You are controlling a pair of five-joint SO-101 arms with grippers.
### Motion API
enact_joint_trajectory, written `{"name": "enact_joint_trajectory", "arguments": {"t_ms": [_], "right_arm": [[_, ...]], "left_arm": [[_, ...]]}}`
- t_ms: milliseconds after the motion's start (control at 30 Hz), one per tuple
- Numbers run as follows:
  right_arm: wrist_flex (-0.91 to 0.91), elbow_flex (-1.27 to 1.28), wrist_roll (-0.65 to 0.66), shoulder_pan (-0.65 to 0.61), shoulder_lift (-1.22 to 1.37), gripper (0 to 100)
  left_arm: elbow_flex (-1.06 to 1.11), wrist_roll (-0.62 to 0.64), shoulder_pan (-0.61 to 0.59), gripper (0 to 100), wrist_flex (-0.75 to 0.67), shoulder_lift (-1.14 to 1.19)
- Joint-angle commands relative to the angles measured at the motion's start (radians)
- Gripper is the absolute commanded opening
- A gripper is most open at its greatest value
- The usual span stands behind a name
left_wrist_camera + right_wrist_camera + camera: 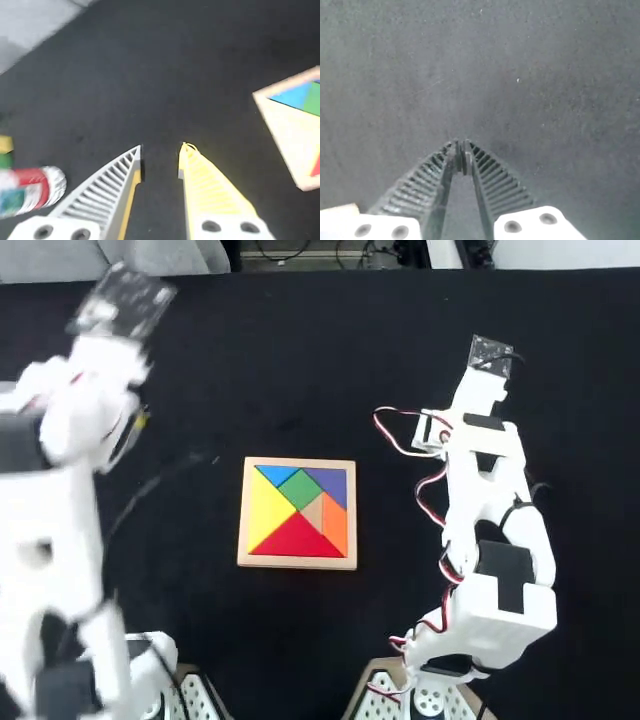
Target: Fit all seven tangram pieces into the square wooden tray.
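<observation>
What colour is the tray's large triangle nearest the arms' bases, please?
Red triangle, best in high view.

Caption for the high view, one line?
Coloured tangram pieces sit in the wooden tray on the black table.

Desk (300,350): flat top under black cloth, matte, faint pale specks. Far edge meets pale grey surface beyond.

Square wooden tray (298,562) lies flat on cloth near desk centre, sides parallel to desk edges, well apart from every edge. Coloured tangram pieces (268,515) sit inside tray.

At near edge, perforated left base plate (198,692) stands on cloth, nearer left corner than tray. Right base plate (385,690) stands beside it, just right of tray's line.
</observation>
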Motion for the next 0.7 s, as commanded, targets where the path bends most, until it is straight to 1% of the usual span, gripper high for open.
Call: {"name": "enact_joint_trajectory", "arguments": {"t_ms": [0, 133, 233, 267, 400, 533, 600, 667], "right_arm": [[0.081, -0.059, 0.055, -0.044, -0.018, 1.1], [0.201, -0.065, 0.071, -0.126, -0.048, 1.1], [0.222, -0.053, 0.095, -0.193, -0.077, 1.1], [0.219, -0.039, 0.1, -0.207, -0.087, 1.1], [0.216, -0.019, 0.101, -0.219, -0.097, 1.1], [0.216, -0.021, 0.101, -0.222, -0.096, 1.1], [0.216, -0.018, 0.101, -0.224, -0.094, 1.1], [0.216, -0.016, 0.101, -0.224, -0.094, 1.1]], "left_arm": [[0.39, 0.008, -0.156, 13, -0.232, -0.361], [0.711, 0.008, -0.294, 13, -0.331, -0.572], [0.926, 0.012, -0.34, 13, -0.391, -0.66], [0.987, 0.034, -0.343, 13, -0.414, -0.68], [1.147, 0.173, -0.337, 13, -0.555, -0.727], [1.237, 0.365, -0.326, 13, -0.718, -0.73], [1.3, 0.434, -0.271, 13, -0.779, -0.73], [1.382, 0.471, -0.173, 13, -0.839, -0.73]]}}
